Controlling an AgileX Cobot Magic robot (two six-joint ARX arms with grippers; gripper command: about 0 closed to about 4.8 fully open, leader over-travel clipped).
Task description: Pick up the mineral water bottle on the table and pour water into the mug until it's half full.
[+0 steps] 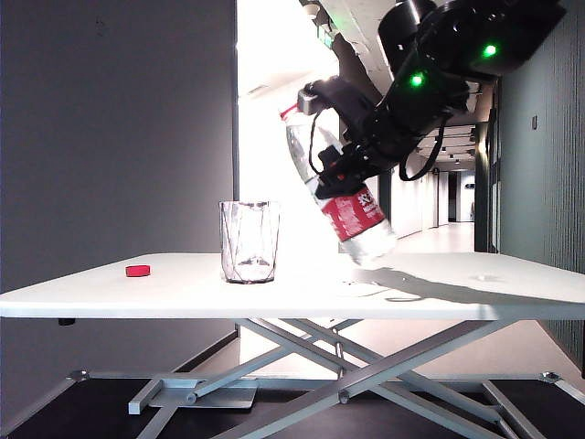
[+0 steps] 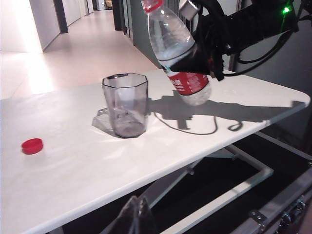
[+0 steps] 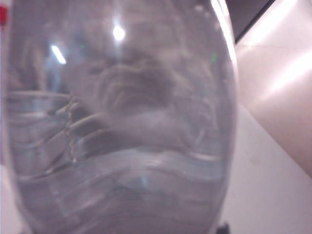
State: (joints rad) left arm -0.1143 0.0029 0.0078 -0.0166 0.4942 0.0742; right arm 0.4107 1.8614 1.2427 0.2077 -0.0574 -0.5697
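Note:
The mineral water bottle (image 1: 335, 183) hangs tilted over the table (image 1: 475, 294), its red neck ring up and leaning toward the mug (image 1: 249, 241). My right gripper (image 1: 345, 172) is shut on the bottle's middle, just above the red label. The bottle's mouth is higher than the mug's rim and a little to its right. The clear faceted mug (image 2: 125, 105) stands upright and looks empty. In the right wrist view the bottle (image 3: 122, 122) fills the picture, rippled water (image 3: 126, 185) shows inside, and the fingers are hidden. My left gripper (image 2: 138, 207) is shut, a little above the table's near edge.
A small red cap (image 1: 138, 271) lies on the table well left of the mug, also in the left wrist view as a red cap (image 2: 32, 146). The grey scissor frame (image 1: 347, 357) sits under the tabletop. A bright corridor lies behind.

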